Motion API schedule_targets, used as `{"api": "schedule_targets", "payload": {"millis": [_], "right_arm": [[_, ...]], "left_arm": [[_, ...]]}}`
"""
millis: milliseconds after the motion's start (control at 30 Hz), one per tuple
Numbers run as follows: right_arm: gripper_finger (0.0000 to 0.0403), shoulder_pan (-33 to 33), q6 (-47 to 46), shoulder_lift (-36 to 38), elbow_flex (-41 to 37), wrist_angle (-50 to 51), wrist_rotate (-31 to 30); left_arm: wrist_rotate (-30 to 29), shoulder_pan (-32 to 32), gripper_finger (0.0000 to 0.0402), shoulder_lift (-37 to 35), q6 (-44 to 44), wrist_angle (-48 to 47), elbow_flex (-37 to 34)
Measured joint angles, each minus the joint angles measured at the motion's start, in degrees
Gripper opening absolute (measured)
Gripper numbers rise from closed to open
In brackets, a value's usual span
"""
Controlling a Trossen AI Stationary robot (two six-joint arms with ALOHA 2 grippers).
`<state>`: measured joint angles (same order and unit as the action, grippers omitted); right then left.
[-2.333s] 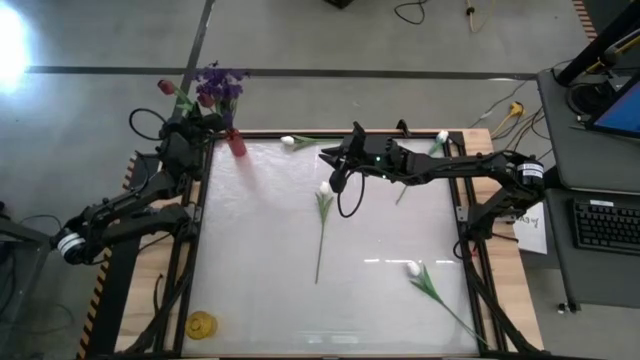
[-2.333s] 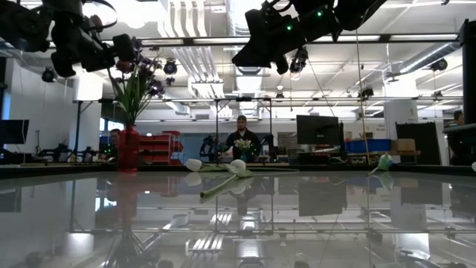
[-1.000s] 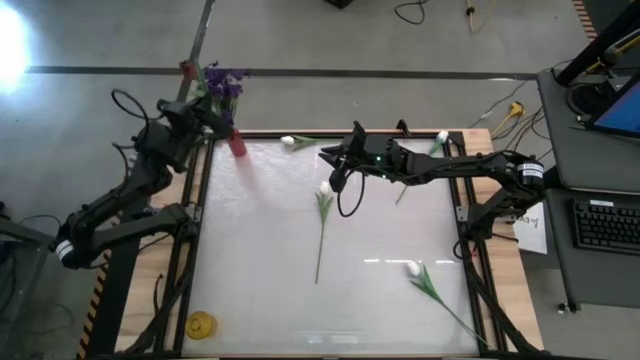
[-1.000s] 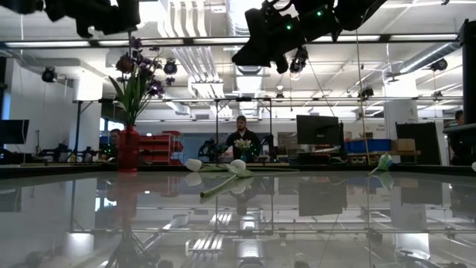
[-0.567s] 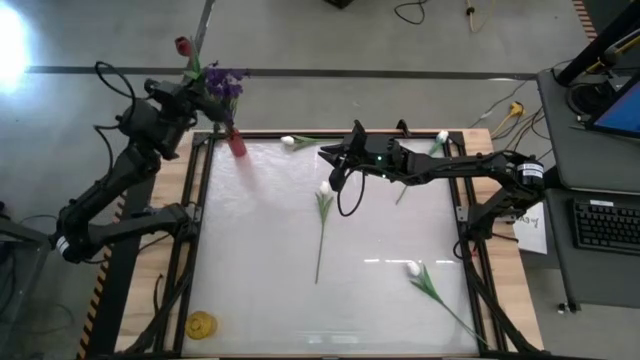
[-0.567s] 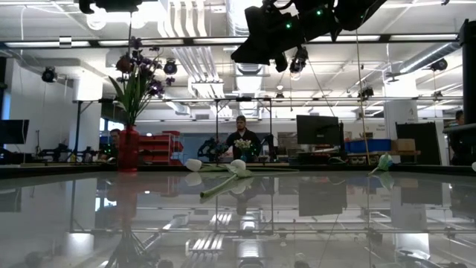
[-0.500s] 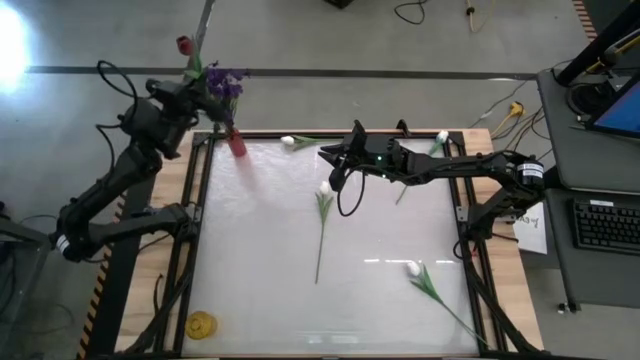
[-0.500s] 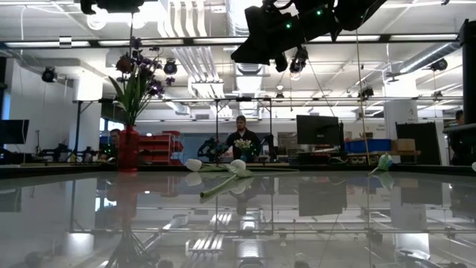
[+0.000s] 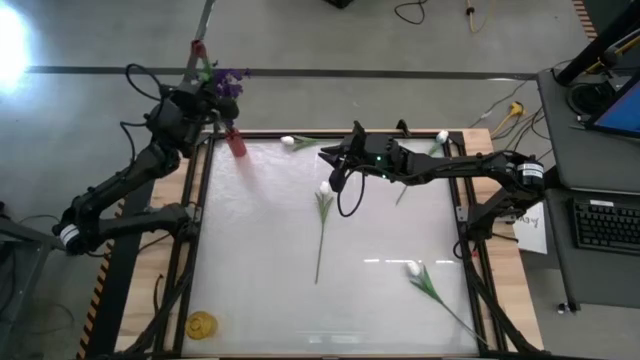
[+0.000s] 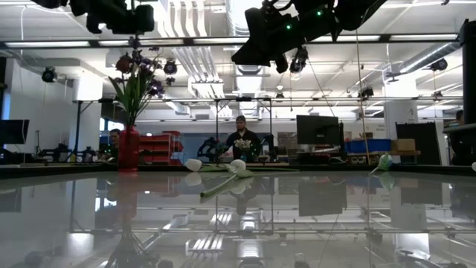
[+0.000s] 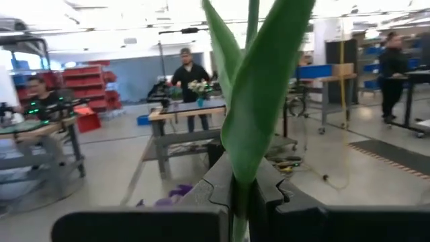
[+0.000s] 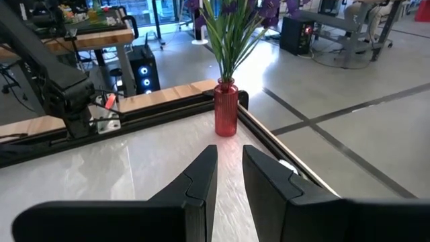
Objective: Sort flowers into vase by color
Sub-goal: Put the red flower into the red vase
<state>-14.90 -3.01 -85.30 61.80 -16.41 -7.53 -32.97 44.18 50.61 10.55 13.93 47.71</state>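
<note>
Red tulip [image 9: 197,47]: dark bloom on a long green stem, held high above the back-left corner of the counter [image 9: 260,290], over the red vase [image 9: 237,144]. Left hand [image 11: 240,202] shut tight on the stem; broad green leaf fills the left wrist view above the fingers.

Vase: slim, red, ribbed, upright at the counter's back-left edge, already carrying the purple blossoms [image 9: 228,80] on long green stalks.

Step in hand, as I read it: carrying the red tulip to the vase mouth. Next move calls for bringing the stem end down plumb into the narrow neck without snagging the purple stalks.

White tulips still loose: one mid-counter [image 9: 324,190] with its stem running toward the front, others at back edge [image 9: 289,141], back right [image 9: 441,137], front right [image 9: 413,269].

Right hand [image 12: 227,175] hovers above the mid-counter tulip, fingers a narrow gap apart, holding nothing.
</note>
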Motion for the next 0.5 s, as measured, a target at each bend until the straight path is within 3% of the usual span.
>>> {"api": "schedule_targets", "payload": {"millis": [500], "right_arm": [[0.0063,0.0,0.0,0.0,0.0,0.0,0.0]], "left_arm": [[-4.0,0.5,0.0000,0.0,-8.2,4.6,-7.9]]}}
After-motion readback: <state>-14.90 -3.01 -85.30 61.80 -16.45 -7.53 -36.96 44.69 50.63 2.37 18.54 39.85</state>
